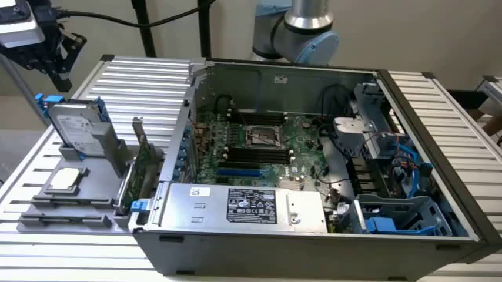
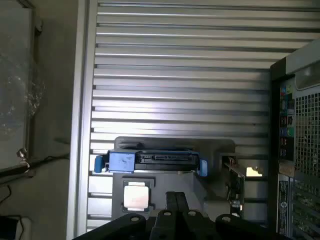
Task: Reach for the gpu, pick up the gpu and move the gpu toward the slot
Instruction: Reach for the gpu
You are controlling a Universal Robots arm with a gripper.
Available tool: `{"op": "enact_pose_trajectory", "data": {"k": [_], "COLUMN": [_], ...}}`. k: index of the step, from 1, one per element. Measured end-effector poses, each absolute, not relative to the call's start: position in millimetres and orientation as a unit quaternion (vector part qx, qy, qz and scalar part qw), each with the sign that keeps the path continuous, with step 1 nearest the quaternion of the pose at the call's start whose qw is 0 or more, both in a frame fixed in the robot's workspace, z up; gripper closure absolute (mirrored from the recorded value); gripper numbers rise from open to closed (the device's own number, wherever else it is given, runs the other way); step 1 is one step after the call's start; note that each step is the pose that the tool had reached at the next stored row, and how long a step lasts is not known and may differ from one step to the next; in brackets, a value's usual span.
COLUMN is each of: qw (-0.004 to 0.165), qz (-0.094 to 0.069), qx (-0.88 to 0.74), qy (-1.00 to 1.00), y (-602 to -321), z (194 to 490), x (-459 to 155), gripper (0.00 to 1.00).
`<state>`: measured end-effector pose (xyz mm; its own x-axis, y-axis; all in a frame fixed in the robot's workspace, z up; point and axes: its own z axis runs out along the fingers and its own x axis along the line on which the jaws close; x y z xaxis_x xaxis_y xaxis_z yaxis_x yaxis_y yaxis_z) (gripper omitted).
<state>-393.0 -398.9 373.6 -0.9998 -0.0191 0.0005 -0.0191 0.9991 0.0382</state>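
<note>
Wrist view has the gripper [image 2: 176,196] with its two fingers pressed together and nothing between them, looking straight down on a gray holder tray [image 2: 220,149]. In the exterior view the gripper [image 1: 56,70] hangs high at the exterior view's left, above the slatted tabletop [image 1: 141,76] and well apart from every part, so I judge the work to be at the reach, with no grasp begun.

Nearest beneath it stands the hard drive [image 2: 150,160], upright in the tray with blue rails on its sides; that is not the wanted part. A processor chip [image 2: 136,195] lies flat just beside it.

The gpu [image 1: 143,167] stands on its long edge in the same tray, on the side nearest the computer case [image 1: 314,247]; from the wrist the gpu [image 2: 235,182] reads as a thin dark blade. Keeping it on edge leaves both flat faces free for a pinch from above, and it seems to match the attitude a card needs to enter the motherboard [image 1: 267,141].

The case lies on its side with the panel off, which leaves the blue slot [image 1: 239,173] reachable from above.
</note>
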Motion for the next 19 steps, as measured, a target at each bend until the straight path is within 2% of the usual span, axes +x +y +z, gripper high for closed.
{"op": "enact_pose_trajectory", "data": {"k": [19], "qw": [0.002], "qz": [-0.019], "qx": [0.01], "qy": [-1.0], "y": [-405.7], "z": [373.5], "x": [-386.5], "gripper": [0.89]}}
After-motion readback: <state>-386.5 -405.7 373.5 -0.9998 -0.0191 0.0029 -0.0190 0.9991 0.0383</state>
